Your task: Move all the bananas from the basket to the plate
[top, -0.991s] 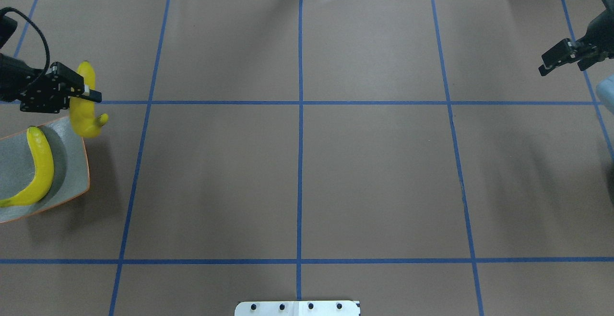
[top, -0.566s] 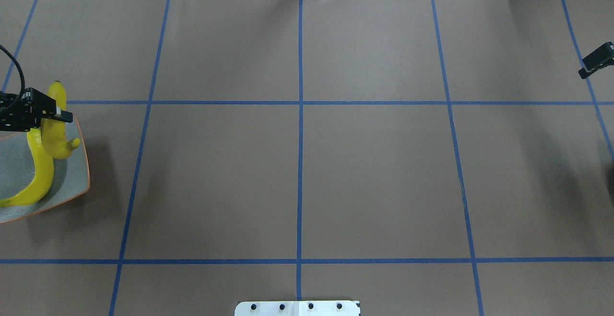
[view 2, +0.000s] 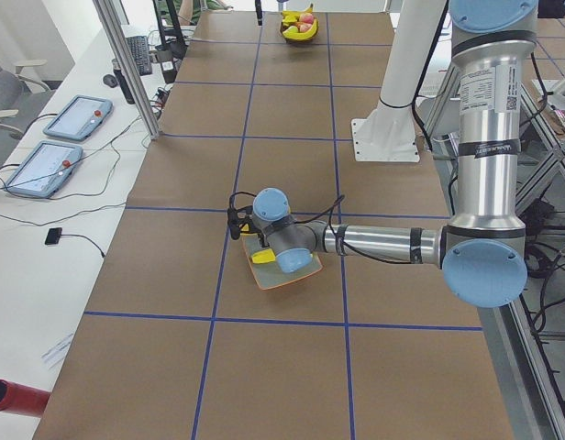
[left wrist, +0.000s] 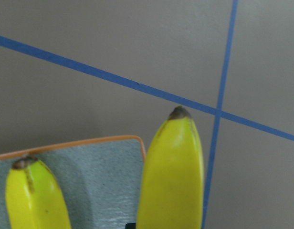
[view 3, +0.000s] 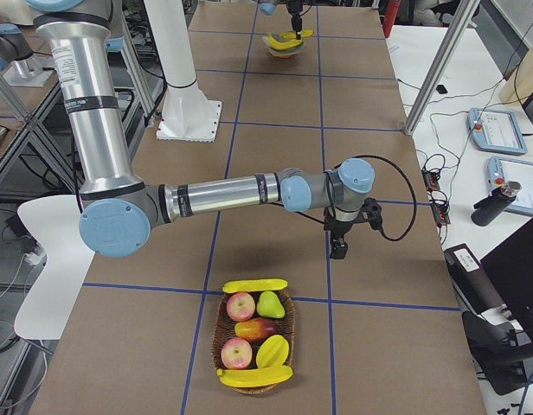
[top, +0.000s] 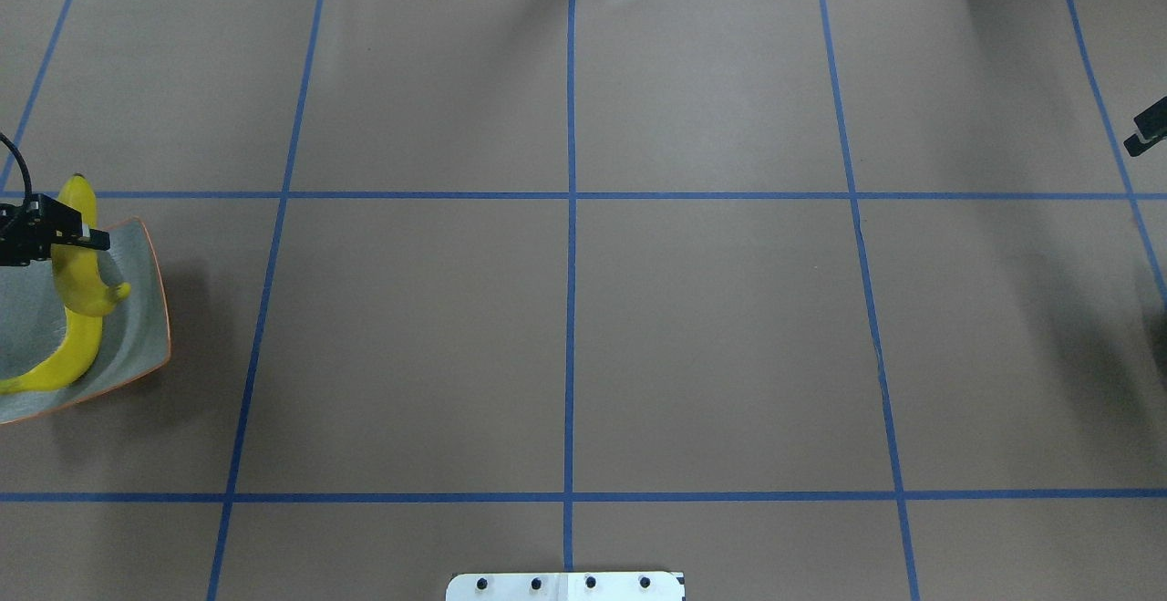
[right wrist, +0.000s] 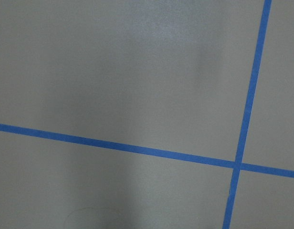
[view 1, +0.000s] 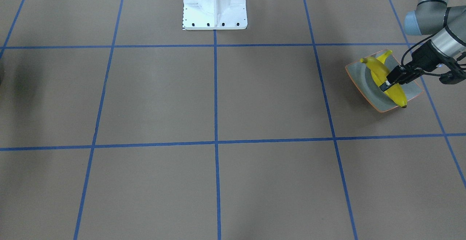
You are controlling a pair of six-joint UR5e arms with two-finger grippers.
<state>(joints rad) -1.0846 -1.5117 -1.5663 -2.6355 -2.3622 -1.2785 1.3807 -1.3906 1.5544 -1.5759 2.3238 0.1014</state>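
Above the plate's [top: 137, 332] 12 o'clock rim, my left gripper [top: 80, 239] pinches a banana [top: 84, 284]; I'd lower it flat, then release.

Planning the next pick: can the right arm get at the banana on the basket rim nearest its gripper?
Probably yes: the right gripper hangs close beside the basket, and that banana lies uncovered along the rim.

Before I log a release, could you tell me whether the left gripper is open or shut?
Shut: the left gripper clamps a banana over the plate.
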